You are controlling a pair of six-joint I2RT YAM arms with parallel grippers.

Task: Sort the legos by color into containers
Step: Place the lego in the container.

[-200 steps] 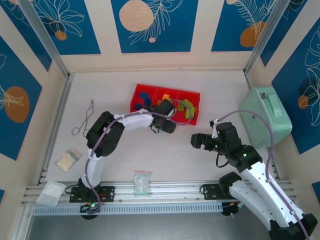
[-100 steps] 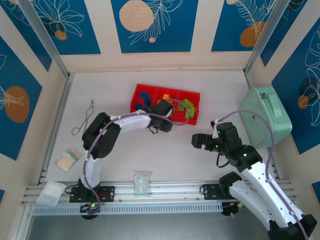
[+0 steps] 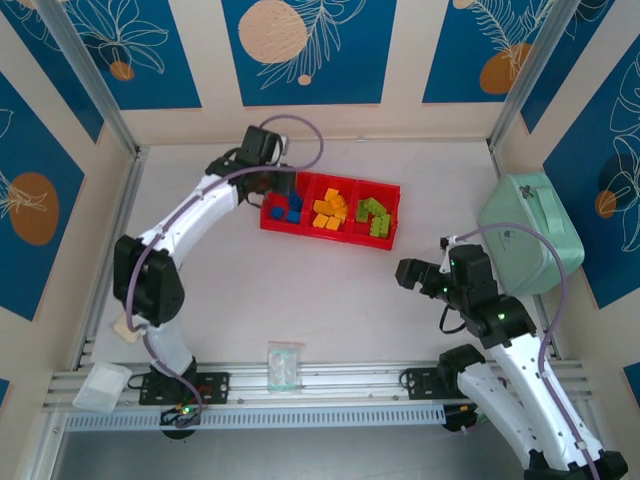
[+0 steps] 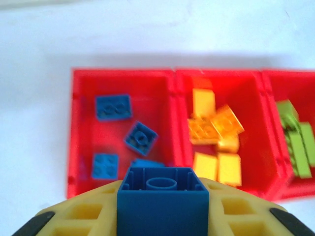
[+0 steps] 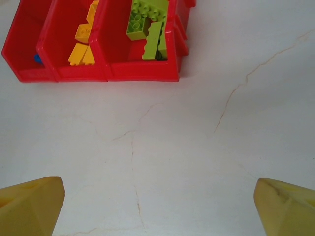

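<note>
While a blue lego [image 4: 162, 201] was pinched in the left gripper [image 3: 278, 188] at the tray's [image 4: 73, 132] nine o'clock, clearest wrist-side, the right gripper [image 3: 403, 274] was seen gaping, empty.

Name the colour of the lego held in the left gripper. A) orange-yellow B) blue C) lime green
B: the left wrist view shows a blue lego clamped in the left gripper, with the red tray and its compartment of blue bricks just beyond.
</note>
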